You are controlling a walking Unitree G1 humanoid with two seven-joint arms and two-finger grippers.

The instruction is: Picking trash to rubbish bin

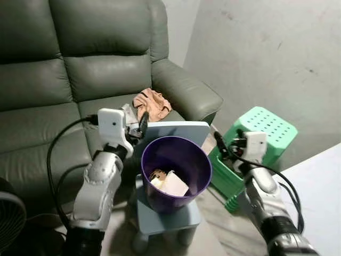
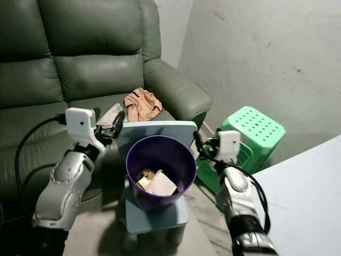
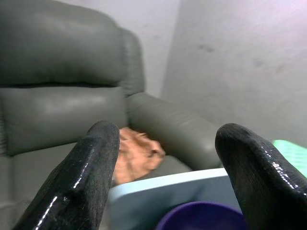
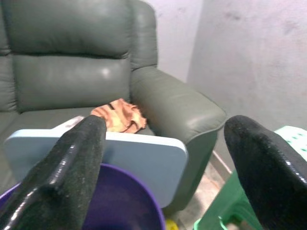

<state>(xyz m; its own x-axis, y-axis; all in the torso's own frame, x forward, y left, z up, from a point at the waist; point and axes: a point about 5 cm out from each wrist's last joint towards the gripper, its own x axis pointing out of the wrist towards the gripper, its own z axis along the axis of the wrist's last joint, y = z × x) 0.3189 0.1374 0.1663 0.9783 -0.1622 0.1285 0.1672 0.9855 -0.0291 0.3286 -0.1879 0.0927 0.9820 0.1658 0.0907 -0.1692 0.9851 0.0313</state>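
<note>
sofa (image 1: 64, 74) backs purple bin (image 1: 176, 173) between both open tools.

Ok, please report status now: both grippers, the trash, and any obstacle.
Left gripper open, right gripper open, both empty. Round purple plastic bin holds trash. Crumpled orange cloth on green sofa. Nothing blocking.

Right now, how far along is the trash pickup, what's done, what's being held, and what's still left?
Done: some pale scraps already lie in the purple bin, which stands on a small blue chair. In hand: nothing; the left gripper and right gripper are both open either side of the bin. Left: a crumpled orange piece and a pale scrap on the sofa seat.
</note>
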